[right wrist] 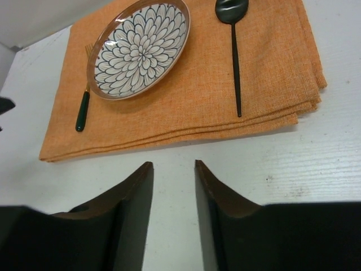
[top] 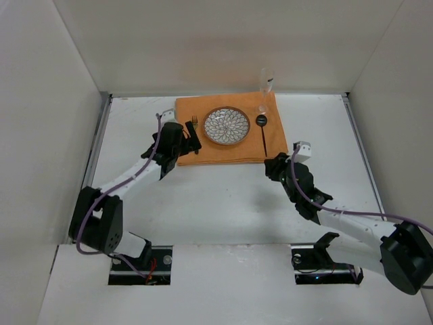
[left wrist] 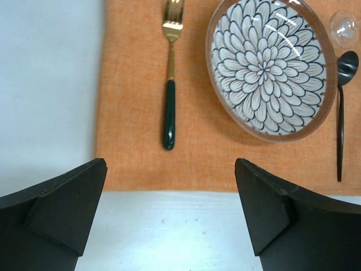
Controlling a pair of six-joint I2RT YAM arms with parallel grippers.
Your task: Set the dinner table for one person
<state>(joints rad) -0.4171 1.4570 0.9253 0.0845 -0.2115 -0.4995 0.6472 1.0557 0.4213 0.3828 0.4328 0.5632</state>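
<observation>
An orange cloth mat (top: pixel 223 150) lies at the back of the white dinner table (top: pixel 223 203). On it sit a flower-patterned plate (top: pixel 226 126), a gold fork with a dark green handle (left wrist: pixel 170 84) to its left, and a black spoon (top: pixel 262 132) to its right. A clear glass (top: pixel 266 84) stands at the mat's far right corner. My left gripper (left wrist: pixel 170 169) hovers wide open over the mat's near left edge, just short of the fork handle, with nothing between its fingers. My right gripper (right wrist: pixel 174 165) is over bare table in front of the mat, jaws apart and empty.
White panels wall the table on the left, back and right. Both arm bases (top: pixel 142 261) sit at the near edge. The mat (right wrist: pixel 186 107) is folded in layers, its front edge slightly raised off the table.
</observation>
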